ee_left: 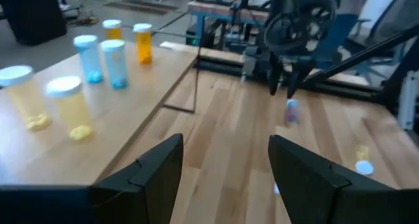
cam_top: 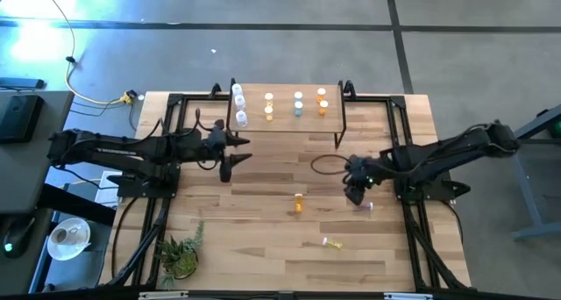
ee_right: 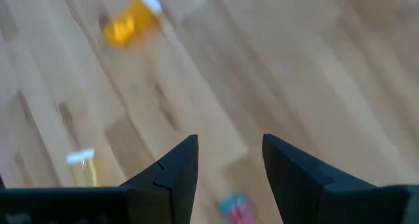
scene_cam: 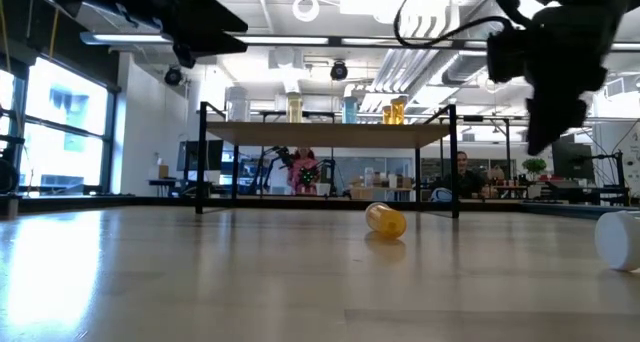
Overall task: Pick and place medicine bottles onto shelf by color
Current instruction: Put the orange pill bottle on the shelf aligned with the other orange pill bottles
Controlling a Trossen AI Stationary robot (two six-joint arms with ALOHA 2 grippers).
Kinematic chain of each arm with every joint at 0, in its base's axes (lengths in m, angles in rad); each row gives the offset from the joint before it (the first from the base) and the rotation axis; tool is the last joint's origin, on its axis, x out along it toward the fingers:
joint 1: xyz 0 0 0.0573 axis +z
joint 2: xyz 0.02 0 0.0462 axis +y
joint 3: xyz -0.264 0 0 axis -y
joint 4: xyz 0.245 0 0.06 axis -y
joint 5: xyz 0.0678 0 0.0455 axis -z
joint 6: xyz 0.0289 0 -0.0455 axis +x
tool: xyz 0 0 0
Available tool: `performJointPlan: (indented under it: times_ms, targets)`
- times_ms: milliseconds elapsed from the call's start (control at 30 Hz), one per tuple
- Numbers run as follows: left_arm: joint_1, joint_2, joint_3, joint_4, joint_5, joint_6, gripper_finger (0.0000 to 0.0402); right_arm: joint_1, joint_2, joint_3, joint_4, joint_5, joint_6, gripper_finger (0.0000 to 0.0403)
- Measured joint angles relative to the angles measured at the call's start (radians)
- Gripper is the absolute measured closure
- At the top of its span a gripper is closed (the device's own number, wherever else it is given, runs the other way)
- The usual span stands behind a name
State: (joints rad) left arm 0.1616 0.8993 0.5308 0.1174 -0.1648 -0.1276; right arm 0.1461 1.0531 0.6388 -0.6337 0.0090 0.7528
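Observation:
The shelf [cam_top: 285, 116] stands at the table's far middle, with several medicine bottles upright on it: clear [cam_top: 238, 103], yellow [cam_top: 268, 107], blue [cam_top: 298, 104] and orange [cam_top: 323, 101]. On the table lie an orange bottle [cam_top: 299, 202], a yellow one [cam_top: 331, 242] and a small pinkish one [cam_top: 368, 206]. My right gripper [ee_right: 229, 145] hangs open and tilted down just above the pinkish bottle [ee_right: 234, 207], without touching it. My left gripper [ee_left: 226, 145] is open beside the shelf's left near corner, pointing across the table, with nothing between its fingers.
A small potted plant [cam_top: 181, 252] stands at the table's near left corner. A black cable loop [cam_top: 326, 164] lies near the shelf's right leg. Bare wood spreads between the two arms and along the near edge. People and furniture show in the room beyond the shelf.

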Motion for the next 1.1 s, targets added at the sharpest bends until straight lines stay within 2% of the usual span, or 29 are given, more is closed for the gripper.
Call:
performJointPlan:
  times_ms: [267, 500, 767, 1100]
  targets:
    - [0.000, 0.074, 0.000, 0.081, 0.049, 0.000, 0.0186, 0.142, 0.000, 0.000, -0.036, 0.021, 0.165, 0.0242]
    - [0.000, 0.154, 0.000, 0.125, 0.050, 0.000, 0.0186, 0.198, 0.000, 0.000, 0.038, 0.142, 0.234, 0.0242]
    - [0.000, 0.187, 0.000, 0.133, 0.050, 0.013, 0.0186, 0.194, 0.000, 0.000, 0.302, 0.228, 0.137, 0.0242]
    - [0.003, 0.131, 0.000, 0.079, -0.007, 0.124, 0.0186, 0.194, 0.013, 0.109, 0.333, 0.316, 0.070, 0.0242]
